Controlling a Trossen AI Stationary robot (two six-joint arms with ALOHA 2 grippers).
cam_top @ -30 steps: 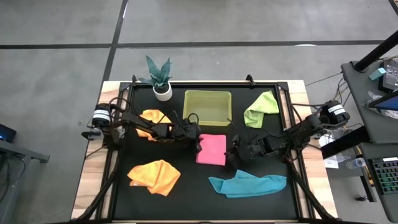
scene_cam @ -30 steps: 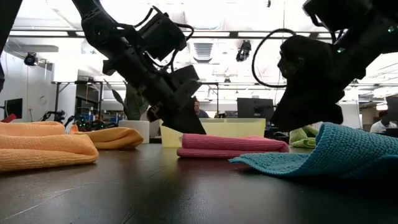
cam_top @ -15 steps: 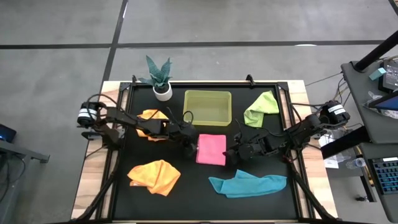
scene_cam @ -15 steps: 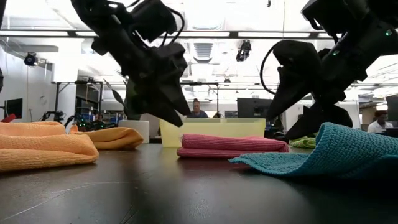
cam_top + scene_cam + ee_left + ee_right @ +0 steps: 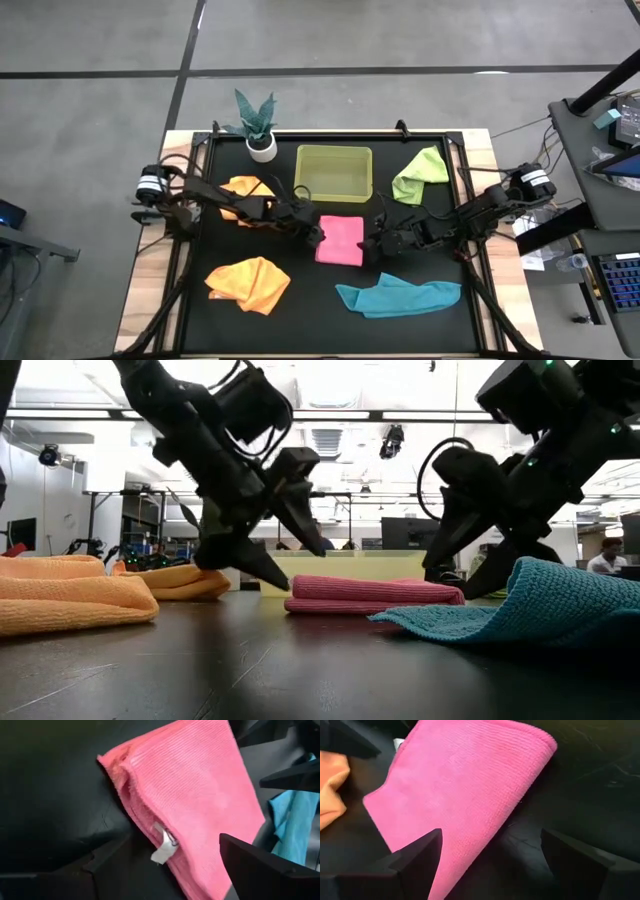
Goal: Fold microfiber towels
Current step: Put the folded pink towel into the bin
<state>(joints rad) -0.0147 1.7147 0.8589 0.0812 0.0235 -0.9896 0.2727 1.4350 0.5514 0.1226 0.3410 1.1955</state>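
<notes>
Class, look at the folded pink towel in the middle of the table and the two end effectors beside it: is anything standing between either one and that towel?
Nothing visible does. The left end effector and right end effector flank the pink towel, both open, with only bare black table in the gaps. The yellow-green bin sits beyond it, clear of both.

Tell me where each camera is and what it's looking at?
High view: above the table, facing straight down; shows both arms, the left gripper and right gripper on either side of the pink towel.
Low view: at tabletop height, facing across into the room; both arms reach down.
Left wrist view: on the left arm, facing the pink towel; its own open fingers show.
Right wrist view: on the right arm, facing the same towel; its own open fingers show.
All four views share the pink towel.
</notes>
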